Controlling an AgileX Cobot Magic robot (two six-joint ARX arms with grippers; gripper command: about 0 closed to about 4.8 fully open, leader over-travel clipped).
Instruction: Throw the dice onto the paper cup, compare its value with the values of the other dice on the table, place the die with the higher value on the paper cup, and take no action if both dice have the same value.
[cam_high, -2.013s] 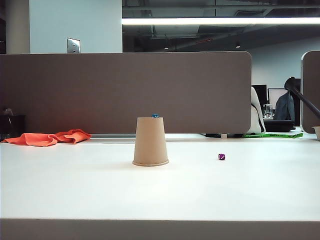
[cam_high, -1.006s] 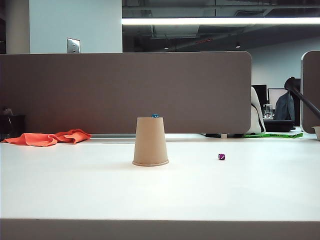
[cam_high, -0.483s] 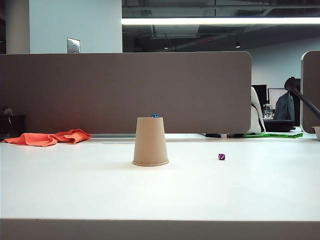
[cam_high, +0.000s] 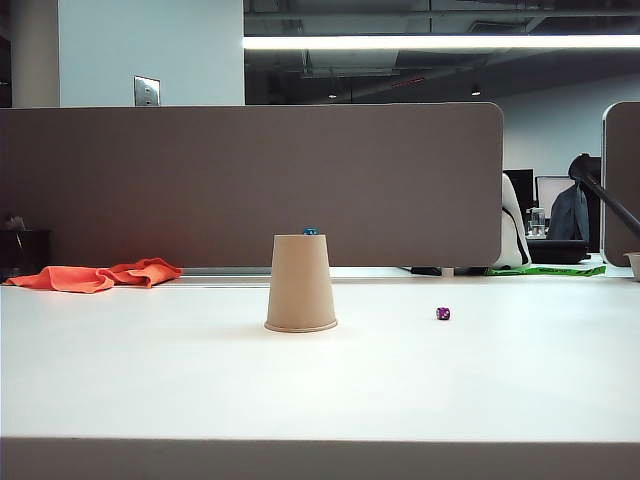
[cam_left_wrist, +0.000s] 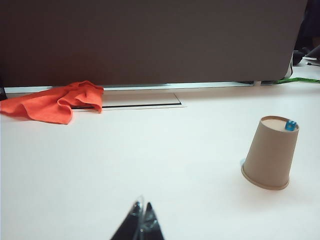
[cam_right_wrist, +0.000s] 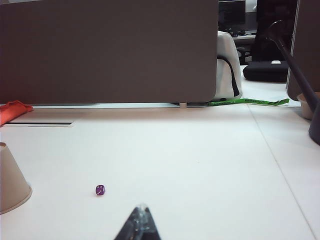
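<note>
A tan paper cup (cam_high: 301, 284) stood upside down on the white table (cam_high: 320, 380), with the blue die (cam_high: 311, 231) resting on top of it. The purple die (cam_high: 443, 313) lay on the table to the cup's right, well apart. Both the left pincer (cam_left_wrist: 141, 218) and the right pincer (cam_right_wrist: 141, 216) were closed together, empty, hanging above the table short of the cup.

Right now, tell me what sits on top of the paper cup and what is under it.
The blue die rests on the upturned base of the paper cup, near its edge. Anything under the cup is hidden by its wall.
</note>
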